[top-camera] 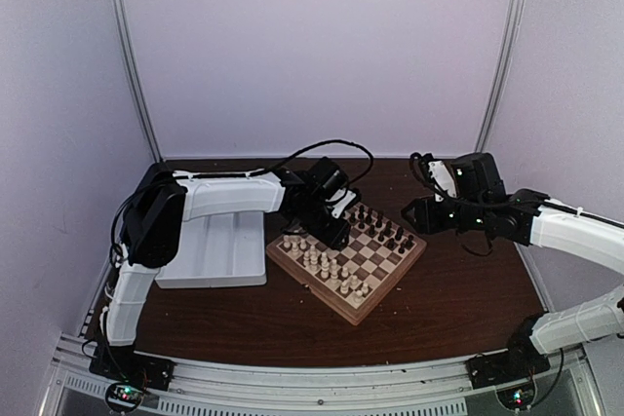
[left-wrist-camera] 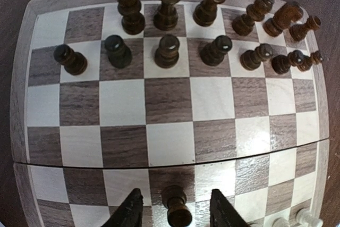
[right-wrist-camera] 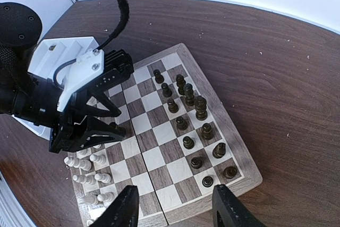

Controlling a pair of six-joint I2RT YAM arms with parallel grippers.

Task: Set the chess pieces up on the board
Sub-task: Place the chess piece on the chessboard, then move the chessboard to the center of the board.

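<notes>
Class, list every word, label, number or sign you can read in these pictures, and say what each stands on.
None can be read.
The board shows no letters or numbers on its rim.
The white tray is unmarked.
The coloured lights at the arm bases spell nothing.

arms [top-camera: 229, 194]: white shells, black joints | cable [right-wrist-camera: 119, 3]: black | left claw [left-wrist-camera: 175, 199]: black

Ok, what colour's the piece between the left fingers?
The piece is dark brown, clearest in left wrist view.
</notes>
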